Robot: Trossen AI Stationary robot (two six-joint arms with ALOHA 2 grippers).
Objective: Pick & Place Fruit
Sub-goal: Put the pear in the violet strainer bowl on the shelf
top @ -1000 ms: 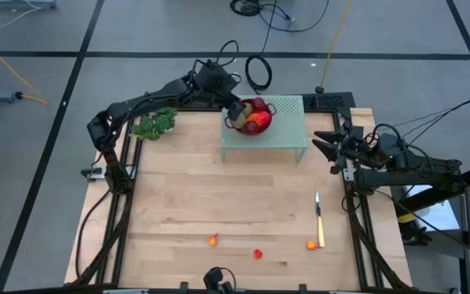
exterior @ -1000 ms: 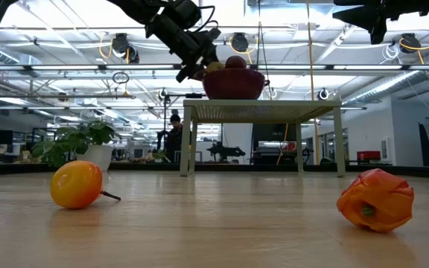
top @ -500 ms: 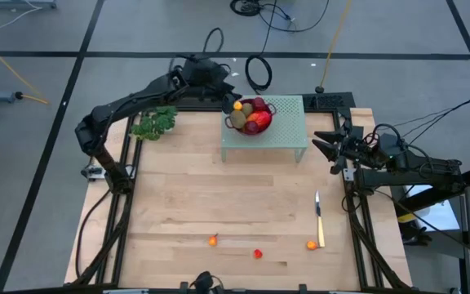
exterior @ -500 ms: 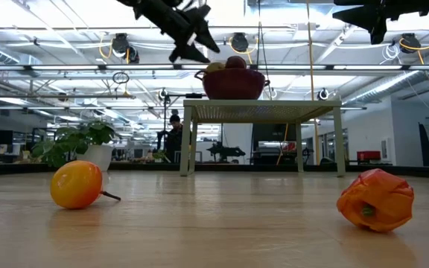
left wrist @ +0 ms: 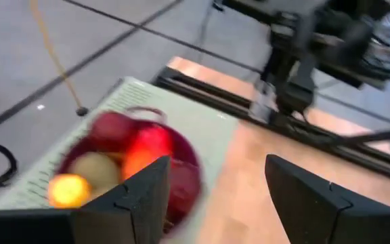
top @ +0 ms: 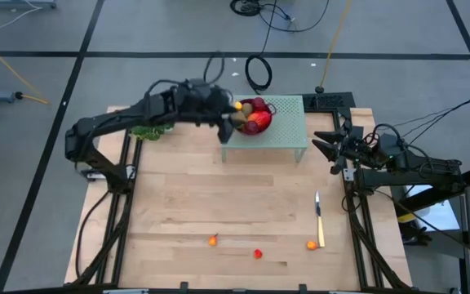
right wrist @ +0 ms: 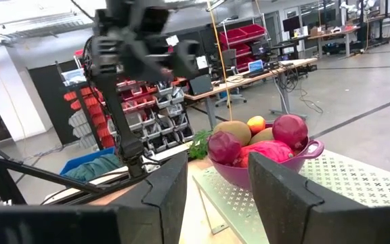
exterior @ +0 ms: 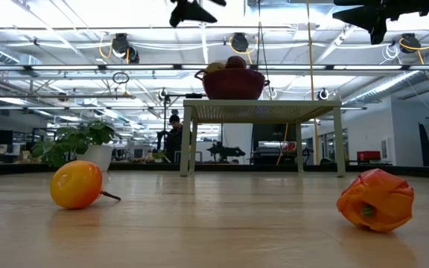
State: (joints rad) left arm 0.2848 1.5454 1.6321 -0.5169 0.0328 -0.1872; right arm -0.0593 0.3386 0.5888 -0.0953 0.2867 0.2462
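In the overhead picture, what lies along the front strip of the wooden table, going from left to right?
Small orange fruit → small red fruit → another small orange fruit → knife, lying right beside that last fruit.

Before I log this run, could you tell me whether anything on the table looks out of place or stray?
Three small fruits lie loose near the table's front edge, far from the bowl of fruit on the small stand. A knife lies beside the rightmost one. Nothing looks spilled or damaged.
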